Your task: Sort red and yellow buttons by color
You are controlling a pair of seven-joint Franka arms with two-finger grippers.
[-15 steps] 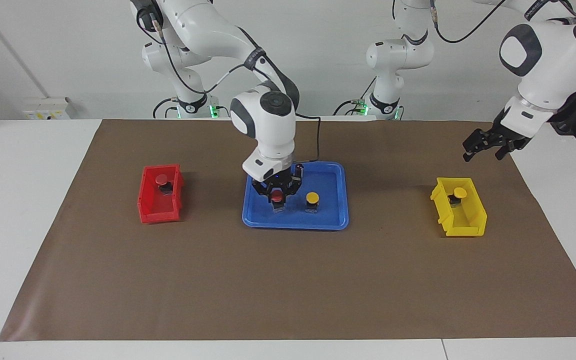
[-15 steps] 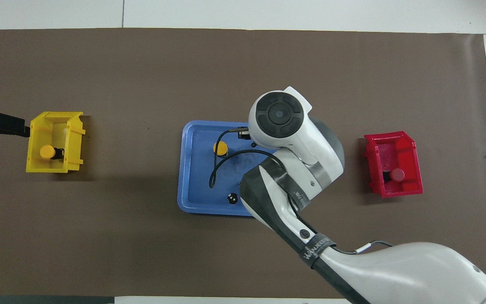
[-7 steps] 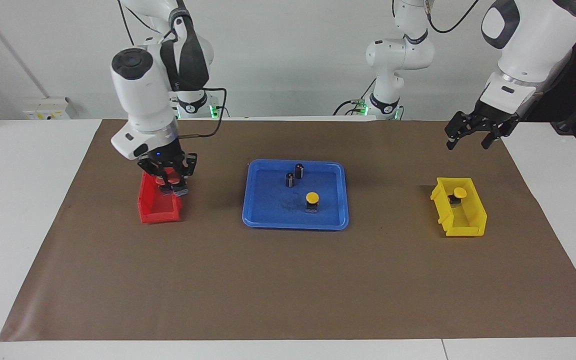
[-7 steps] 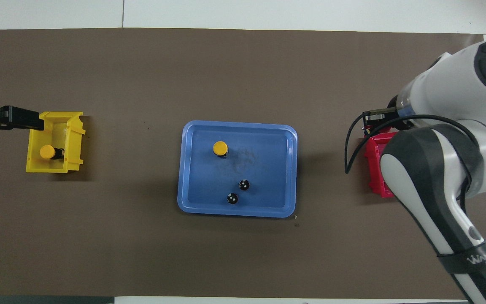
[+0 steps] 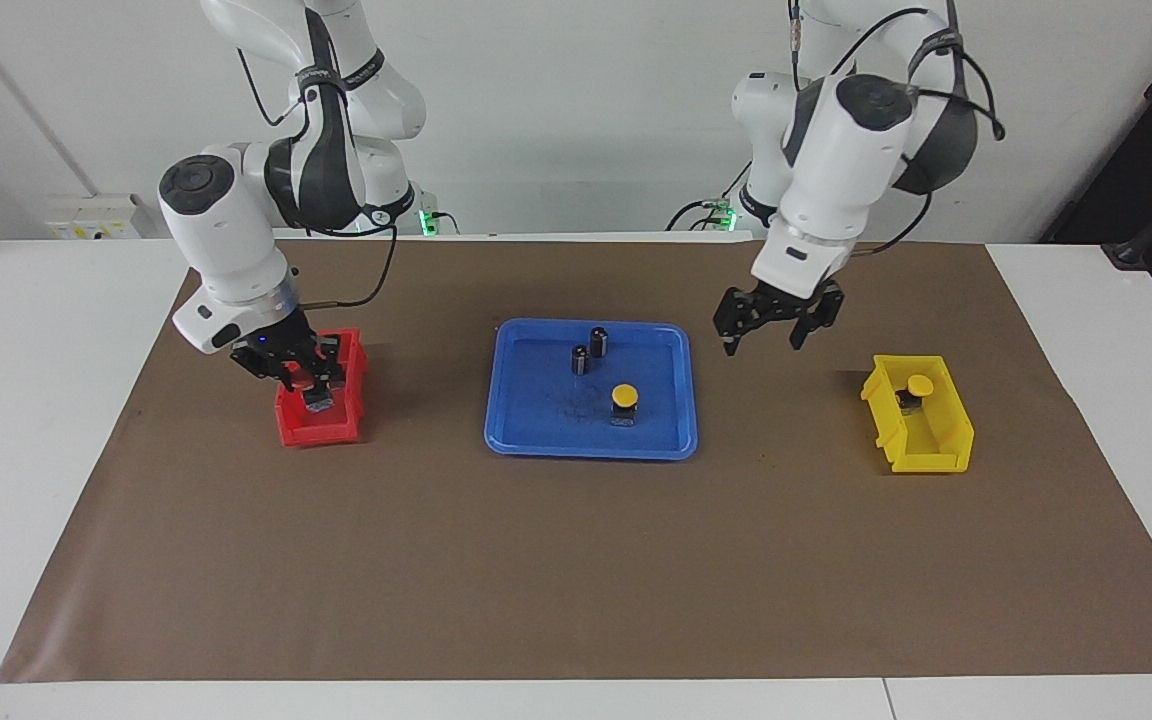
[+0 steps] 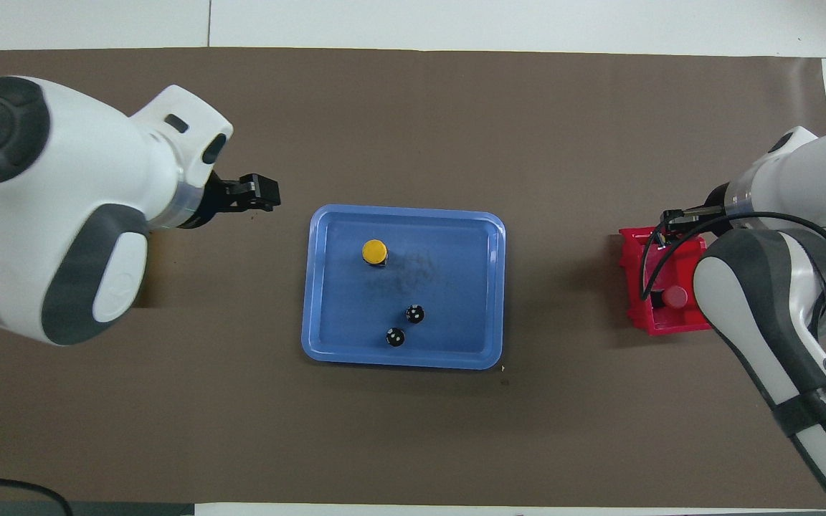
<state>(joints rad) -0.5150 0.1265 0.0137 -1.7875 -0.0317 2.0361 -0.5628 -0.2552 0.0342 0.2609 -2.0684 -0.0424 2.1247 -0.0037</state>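
Observation:
My right gripper hangs above the red bin, shut on a red button whose dark base shows below the fingers. In the overhead view the right arm hides that button; another red button lies in the red bin. A yellow button stands in the blue tray. Another yellow button sits in the yellow bin. My left gripper hangs open and empty over the mat between tray and yellow bin.
Two dark capless cylinders stand in the blue tray, nearer to the robots than the yellow button. A brown mat covers the table. The left arm hides the yellow bin in the overhead view.
The right gripper carried the red button from the blue tray to above the red bin. The left gripper swung in from past the yellow bin toward the tray.

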